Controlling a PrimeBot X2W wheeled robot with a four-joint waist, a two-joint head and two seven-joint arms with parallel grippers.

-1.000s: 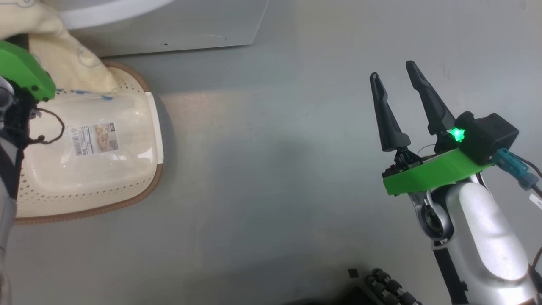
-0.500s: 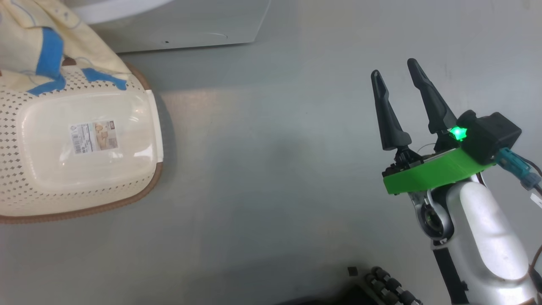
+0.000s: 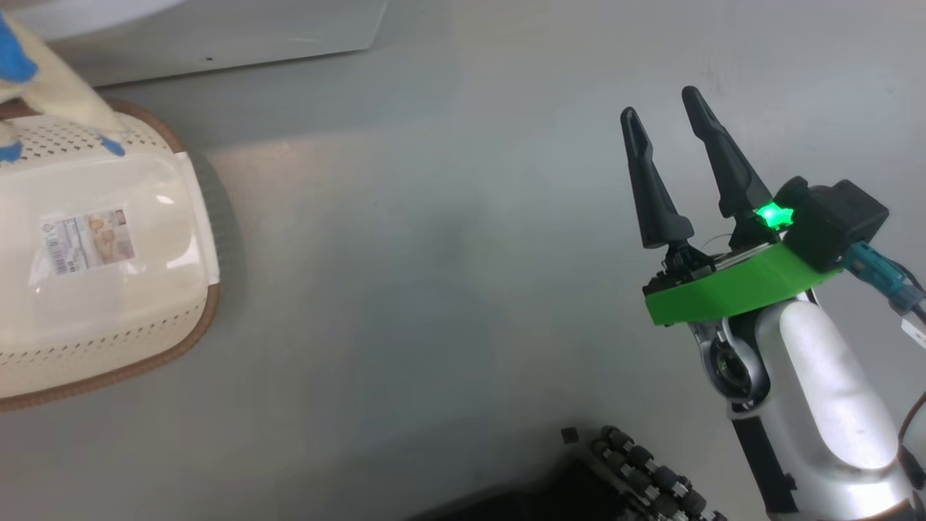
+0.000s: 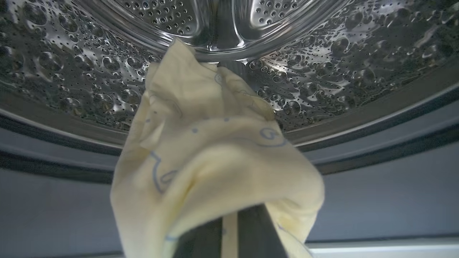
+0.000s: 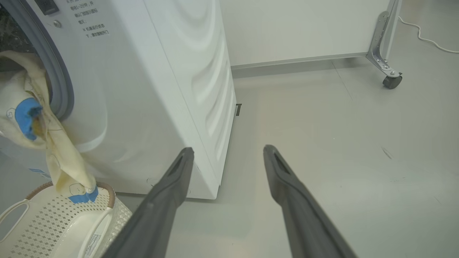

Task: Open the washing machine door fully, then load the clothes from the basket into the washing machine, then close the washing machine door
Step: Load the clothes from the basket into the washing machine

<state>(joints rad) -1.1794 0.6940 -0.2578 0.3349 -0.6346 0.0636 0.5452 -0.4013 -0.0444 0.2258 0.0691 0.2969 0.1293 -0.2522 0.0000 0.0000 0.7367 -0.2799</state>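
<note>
The left gripper point(image 4: 229, 234) was clenched on the pale cream-yellow soft fabric garment point(image 4: 215, 161) printed with faint blue lines. A strip of the fabric showed between its two dark fingers point(image 4: 256, 233). The rest was draped over and ahead of the fingertips, hiding them. Beyond the fingertips lay the perforated steel drum point(image 4: 71, 71), with the grey rubber ring point(image 4: 358, 143) between the fingers and the drum.

The right gripper point(image 3: 658, 103) was released, its fingers spread with nothing between them, over the grey floor point(image 3: 434, 289). In the right wrist view, the big white front-loading washing machine point(image 5: 161, 89) stood ahead and to the left of that gripper's fingers point(image 5: 168, 193).

There the garment point(image 5: 21, 107) hung out of the drum opening, across the rubber ring point(image 5: 57, 79) and down the machine front. Its lower, blue-patched end touched the brown rim of the small cream perforated plastic basket point(image 5: 53, 222). The basket point(image 3: 195, 325) stood well to the left of the right gripper, with a label sticker point(image 3: 87, 242) on its floor.
</note>
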